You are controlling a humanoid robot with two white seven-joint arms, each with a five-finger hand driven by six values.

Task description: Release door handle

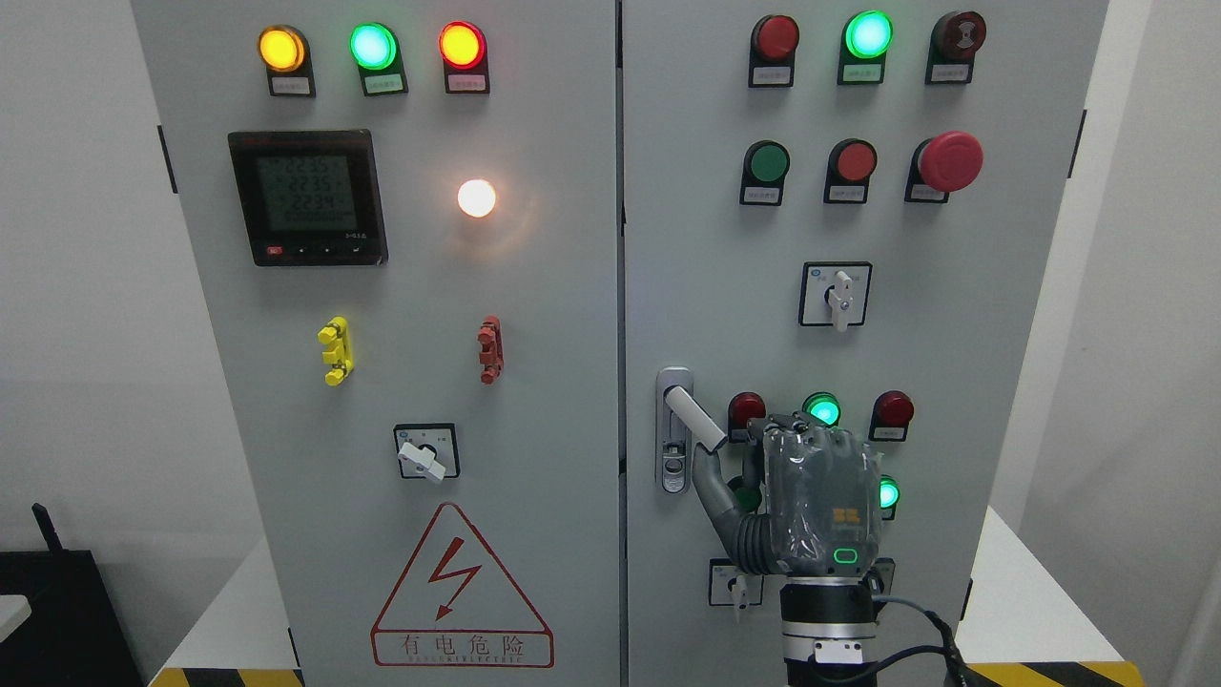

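One view only, from the head camera. Item: grey electrical cabinet [534,382] with two doors, standing square to the camera. Left door [401,592] carries three lit lamps along the top, a digital meter [307,197], a white lamp, a yellow and a red clip, a rotary switch and a triangular shock-warning sign [462,587]. Right door [954,334] carries rows of red and green buttons, a large red mushroom stop button [948,160] and further rotary switches.

Item: door handle [693,417], a pale lever set on a metal lock plate [673,429] at the inner edge of the right door, just beside the seam between the doors. The lever is swung out and down to the right, off the plate's line, which suggests it has been turned.

Item: right hand [811,496], rising from the bottom edge, back of the hand to the camera. Its thumb [711,487] reaches up just under the lever's free end; whether it touches cannot be told. The other fingers [806,444] are curled into a fist, to the right of the lever and not wrapped round it, so the hand does not appear to grip. Judgement: the turn looks still under way; the lever is to go on to the right.

Left arm: not seen.
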